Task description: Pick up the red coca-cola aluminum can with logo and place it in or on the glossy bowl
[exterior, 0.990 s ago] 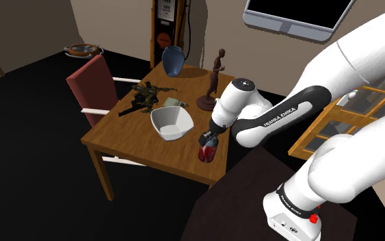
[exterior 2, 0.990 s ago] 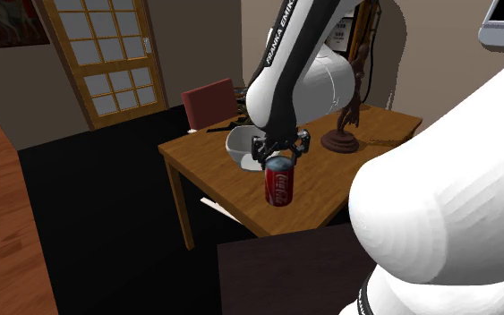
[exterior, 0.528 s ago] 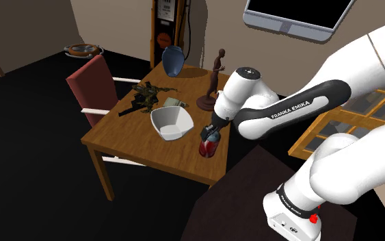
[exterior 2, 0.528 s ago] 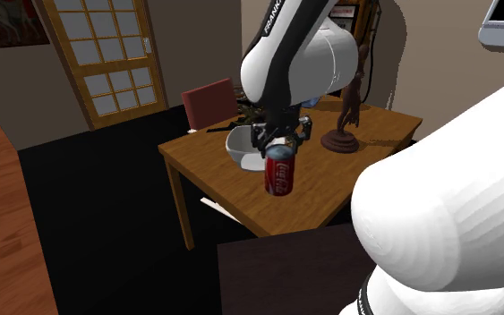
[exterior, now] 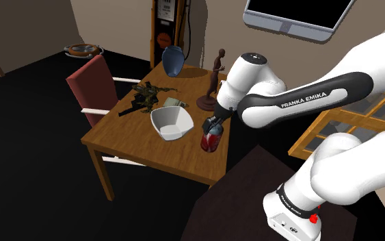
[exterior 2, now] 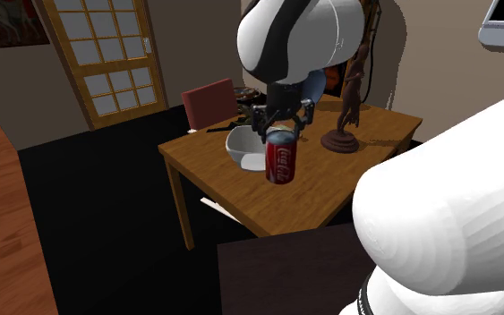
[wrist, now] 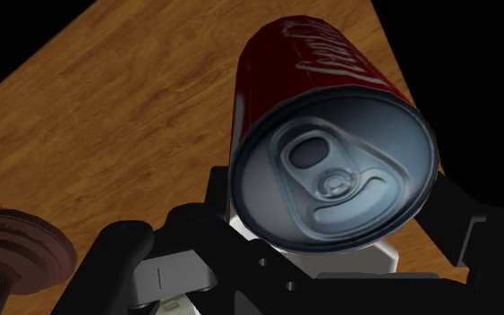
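Red can (exterior 2: 280, 163), just one, seems clamped by gripper (exterior 2: 281, 132) beside one white bowl (exterior: 172, 124).

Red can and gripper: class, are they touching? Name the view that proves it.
Touching. In the wrist view the gripper clasps the red can between its fingers, one pressed against each side, with no gap.

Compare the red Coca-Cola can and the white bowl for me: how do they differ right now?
Colour: the Coca-Cola can is red with a silver top; the bowl is plain white. Shape: the can is a tall cylinder; the bowl is low, wide and open. State: the gripper clasps the can; the bowl sits untouched on the table. Both are over that wooden table.
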Controlling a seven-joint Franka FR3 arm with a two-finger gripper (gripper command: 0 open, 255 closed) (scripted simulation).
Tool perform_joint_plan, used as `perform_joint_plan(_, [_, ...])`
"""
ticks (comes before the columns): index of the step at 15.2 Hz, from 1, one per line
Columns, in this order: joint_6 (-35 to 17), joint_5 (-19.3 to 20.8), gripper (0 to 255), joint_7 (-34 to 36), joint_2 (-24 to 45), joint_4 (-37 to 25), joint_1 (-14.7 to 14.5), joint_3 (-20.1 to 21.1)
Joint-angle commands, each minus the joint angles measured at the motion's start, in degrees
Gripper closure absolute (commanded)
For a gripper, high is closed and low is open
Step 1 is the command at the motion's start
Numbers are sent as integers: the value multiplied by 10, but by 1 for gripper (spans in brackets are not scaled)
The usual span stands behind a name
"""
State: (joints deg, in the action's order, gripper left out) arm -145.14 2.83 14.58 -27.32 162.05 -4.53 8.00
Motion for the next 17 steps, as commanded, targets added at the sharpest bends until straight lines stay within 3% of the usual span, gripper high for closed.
perform_joint_plan(1, [20,-3,255,-3,-15,-5,-3,-2])
perform_joint_plan(9, [100,-9,255,-13,-60,-40,-8,-9])
perform_joint_plan(17, [101,15,255,-17,123,-225,18,-10])
